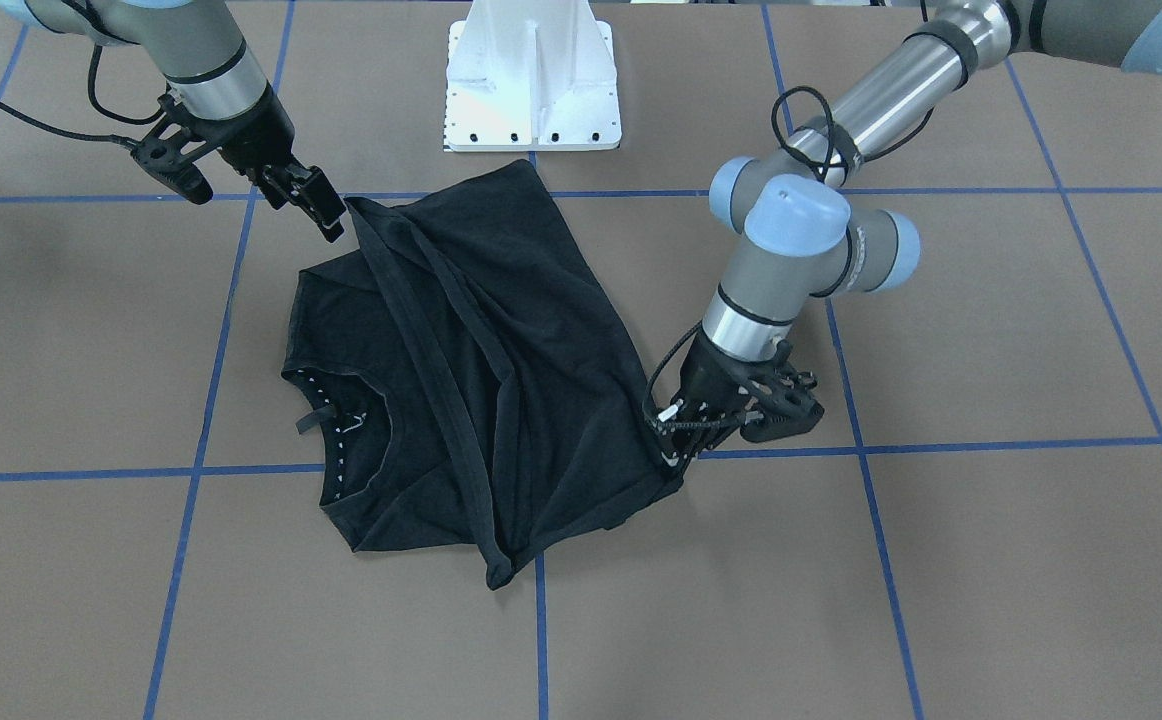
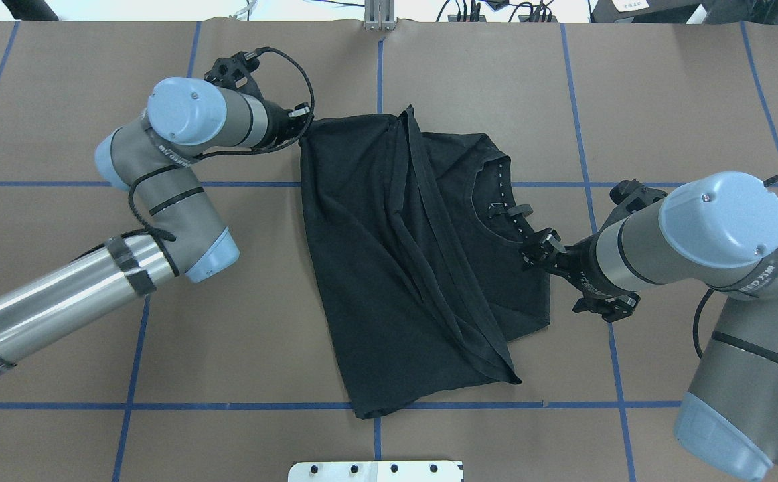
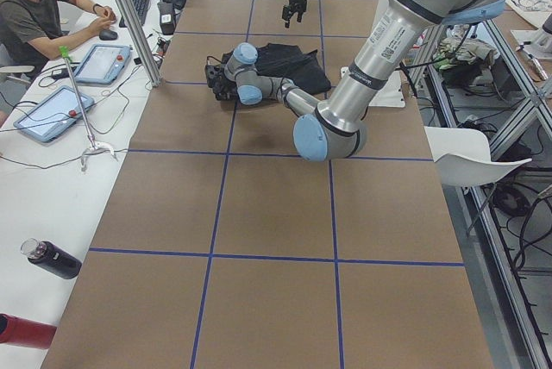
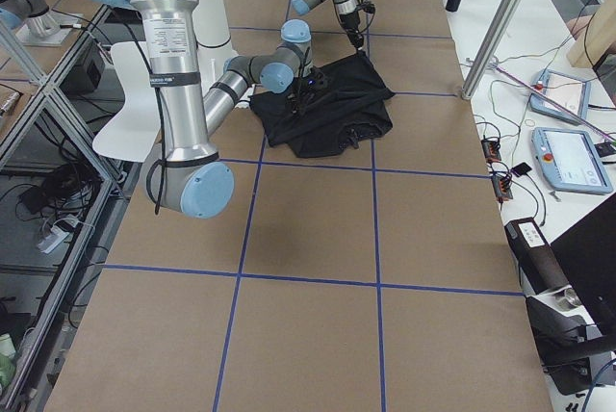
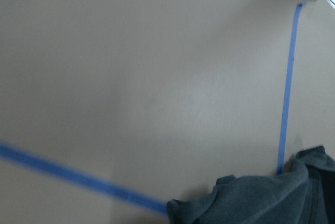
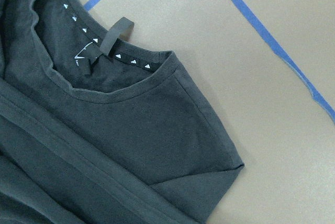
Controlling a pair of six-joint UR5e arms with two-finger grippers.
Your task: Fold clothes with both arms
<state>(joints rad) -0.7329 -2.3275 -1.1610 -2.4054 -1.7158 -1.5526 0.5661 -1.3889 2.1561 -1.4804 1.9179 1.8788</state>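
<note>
the shirt (image 2: 389, 268) lies half folded mid-table. left gripper (image 1: 674, 440) sits low, seemingly pinching its corner to move it. right gripper (image 2: 536, 253) hovers by the collar side, grip unclear, likely seeking a hold.

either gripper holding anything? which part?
Left gripper sits at the far corner of the shirt; it is pinching the cloth. Right gripper hovers above it, holding nothing.

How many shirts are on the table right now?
1. A black T-shirt lies loosely folded, the left gripper at one corner, the right gripper near its collar-side edge. Any second one underneath would be hidden.
</note>
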